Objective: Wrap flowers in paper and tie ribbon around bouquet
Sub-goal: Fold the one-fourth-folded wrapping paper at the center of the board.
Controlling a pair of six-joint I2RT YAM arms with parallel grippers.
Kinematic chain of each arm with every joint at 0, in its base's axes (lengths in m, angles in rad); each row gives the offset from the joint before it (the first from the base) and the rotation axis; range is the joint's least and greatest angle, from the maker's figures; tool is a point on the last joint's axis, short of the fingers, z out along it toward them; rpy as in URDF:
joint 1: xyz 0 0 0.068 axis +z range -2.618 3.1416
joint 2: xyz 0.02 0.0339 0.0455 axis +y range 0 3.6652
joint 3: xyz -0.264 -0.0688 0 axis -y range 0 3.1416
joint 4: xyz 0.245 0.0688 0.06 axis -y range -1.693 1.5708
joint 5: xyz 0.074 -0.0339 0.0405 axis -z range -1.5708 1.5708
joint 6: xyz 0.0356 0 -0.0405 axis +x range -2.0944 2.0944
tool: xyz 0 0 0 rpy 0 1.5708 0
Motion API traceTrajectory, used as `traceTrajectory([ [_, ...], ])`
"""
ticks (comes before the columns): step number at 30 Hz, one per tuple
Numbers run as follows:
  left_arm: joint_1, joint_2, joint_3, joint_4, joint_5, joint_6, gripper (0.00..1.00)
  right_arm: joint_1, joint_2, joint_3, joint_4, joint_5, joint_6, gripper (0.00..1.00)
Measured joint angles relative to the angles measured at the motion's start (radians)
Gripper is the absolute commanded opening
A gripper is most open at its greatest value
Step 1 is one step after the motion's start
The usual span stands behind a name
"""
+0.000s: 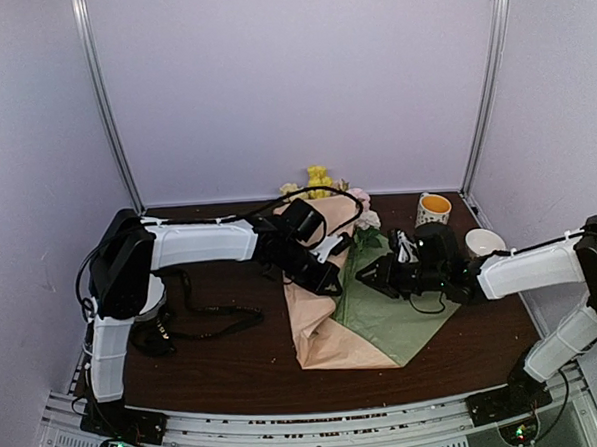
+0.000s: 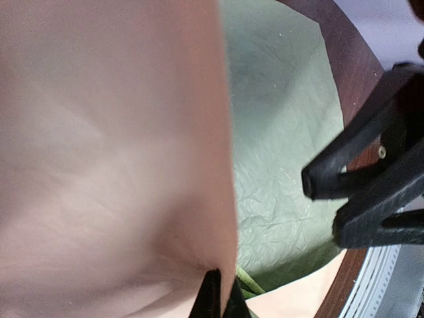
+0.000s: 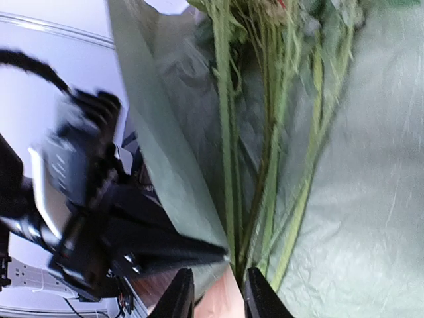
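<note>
Flowers lie along the paper at mid-table, blossoms toward the far wall, stems toward the arms
Right pincer, narrowly parted and empty, sits just at the stem ends; left pincer is pinched on the folded peach flap beside them

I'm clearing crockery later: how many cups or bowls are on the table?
2: a white mug with yellow inside at the far right corner; a plain white bowl just right of it, nearer. Others may be hidden.
</note>
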Motion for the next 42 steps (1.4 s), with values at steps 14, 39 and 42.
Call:
traceTrajectory([
  [14,0.0,0.002,0.024,-0.013,0.007,0.007,0.0,-0.148,0.161,0.428,-0.193,-0.013,-0.144,0.43],
  [39,-0.006,0.013,0.099,-0.084,-0.001,0.085,0.36,-0.172,0.293,0.576,-0.329,-0.081,-0.257,0.0],
  [42,-0.021,0.01,0.152,-0.131,-0.032,0.135,0.43,-0.196,0.306,0.597,-0.348,-0.1,-0.286,0.0],
])
